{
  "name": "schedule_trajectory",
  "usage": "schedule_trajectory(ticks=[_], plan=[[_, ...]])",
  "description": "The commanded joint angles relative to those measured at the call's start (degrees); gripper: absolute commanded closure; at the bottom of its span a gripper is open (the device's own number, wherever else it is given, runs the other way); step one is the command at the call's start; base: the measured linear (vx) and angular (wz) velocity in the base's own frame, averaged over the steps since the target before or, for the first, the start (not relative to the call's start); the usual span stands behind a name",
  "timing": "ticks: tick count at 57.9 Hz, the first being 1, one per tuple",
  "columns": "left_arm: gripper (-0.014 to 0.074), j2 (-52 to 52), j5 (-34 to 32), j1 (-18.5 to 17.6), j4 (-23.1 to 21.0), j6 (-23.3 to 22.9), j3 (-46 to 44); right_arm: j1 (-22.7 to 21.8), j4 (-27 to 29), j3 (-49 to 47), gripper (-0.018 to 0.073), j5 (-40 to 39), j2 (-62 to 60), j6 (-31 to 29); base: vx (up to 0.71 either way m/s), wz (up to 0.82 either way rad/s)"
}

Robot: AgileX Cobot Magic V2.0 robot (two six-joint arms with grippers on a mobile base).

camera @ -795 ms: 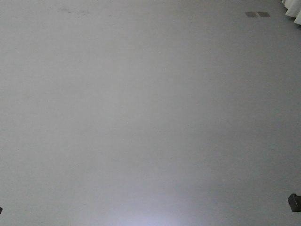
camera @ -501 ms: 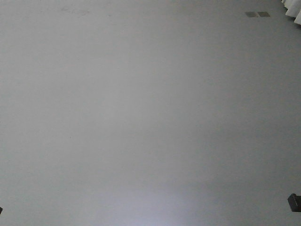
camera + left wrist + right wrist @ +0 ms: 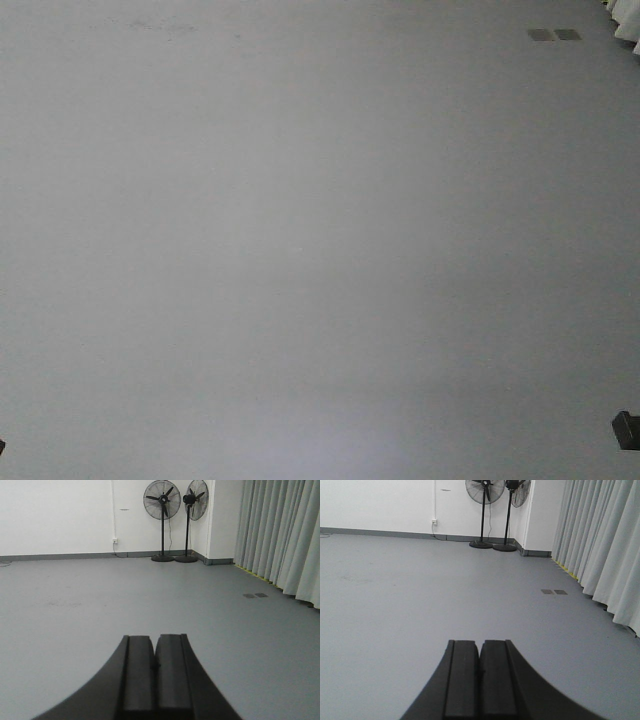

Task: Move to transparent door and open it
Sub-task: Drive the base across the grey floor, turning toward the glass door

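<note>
The transparent door is out of view in every camera. My left gripper (image 3: 154, 639) is shut with nothing between its black fingers, held low over the grey floor and pointing across the room. In the right wrist view my right gripper (image 3: 480, 643) is likewise shut and holds nothing, aimed the same way. The front view shows mostly bare grey floor (image 3: 300, 250), with no gripper in it.
Two black pedestal fans (image 3: 162, 520) (image 3: 189, 520) stand against the far white wall near its corner. Long pale curtains (image 3: 285, 535) (image 3: 600, 540) run down the right side. Two small grey floor plates (image 3: 255, 595) (image 3: 553, 35) lie near the curtains.
In the front view the floor plates at the top right have shifted slightly right and down. The curtain edge in the corner shows less.
</note>
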Motion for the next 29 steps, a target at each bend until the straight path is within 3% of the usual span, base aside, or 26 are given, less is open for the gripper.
schedule_trajectory(ticks=[1,29], plan=[[0.0601,-0.75,-4.64,-0.11,-0.61,-0.11,1.77,-0.22,0.00,0.72,0.0564,-4.70,-0.82,-0.55,0.16,0.04],[0.0601,-0.75,-4.64,-0.11,-0.61,-0.11,1.77,-0.22,0.00,0.72,0.0564,-4.70,-0.82,-0.55,0.26,0.07]])
